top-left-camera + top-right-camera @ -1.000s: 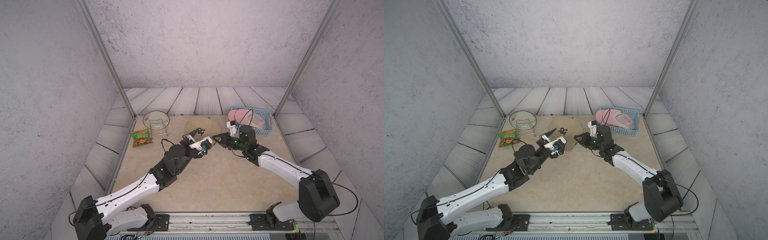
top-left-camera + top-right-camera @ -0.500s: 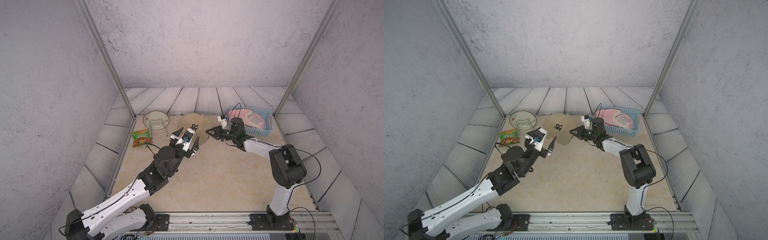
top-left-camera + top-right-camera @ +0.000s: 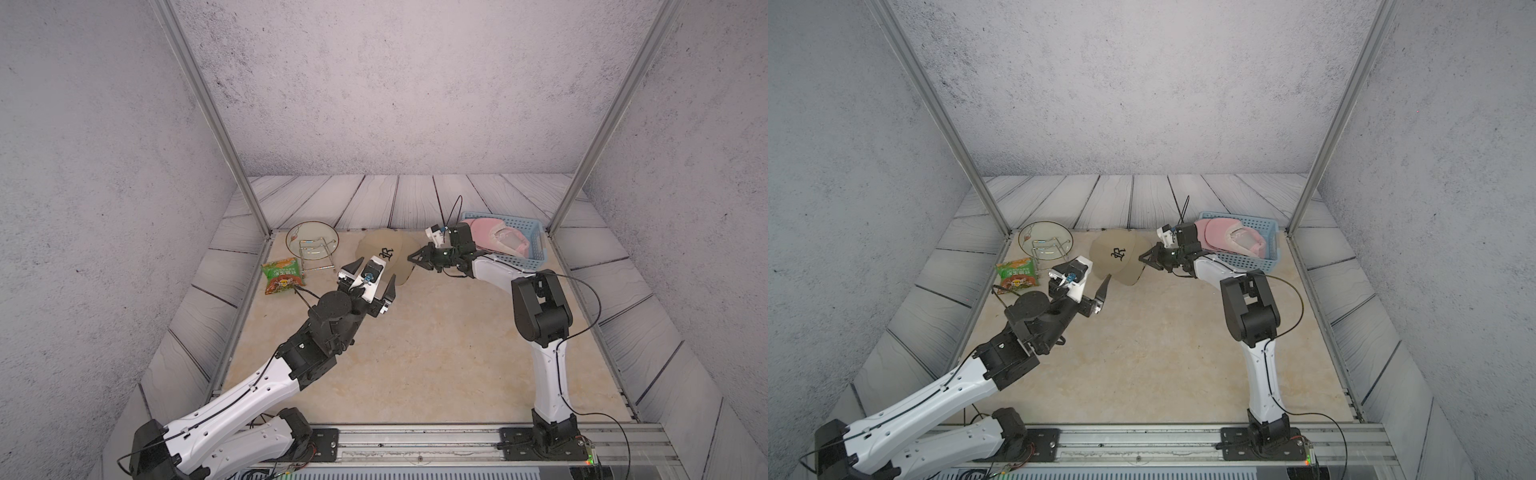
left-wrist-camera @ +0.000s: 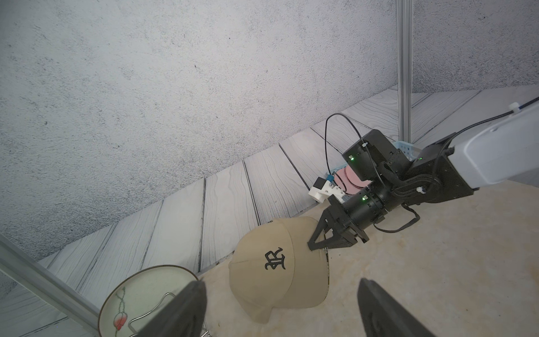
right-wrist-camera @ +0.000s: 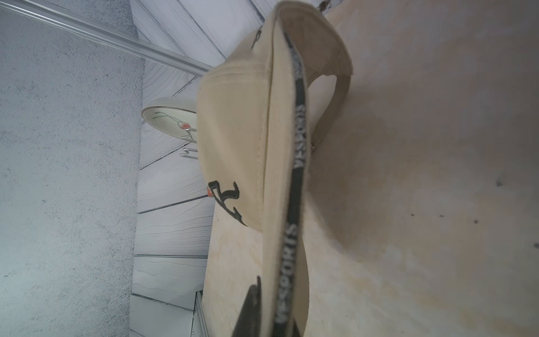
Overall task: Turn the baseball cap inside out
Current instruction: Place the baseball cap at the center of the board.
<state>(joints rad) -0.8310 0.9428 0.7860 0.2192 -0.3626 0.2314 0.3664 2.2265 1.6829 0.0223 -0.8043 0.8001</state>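
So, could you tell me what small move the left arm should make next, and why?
Probably ease the left gripper forward to the free rim of the baseball cap. The left jaws stand open, clear of it, while the right gripper is shut on one edge; the logo faces out.

White arms [image 3: 249,390], black joints [image 3: 540,309], cables [image 3: 590,299]
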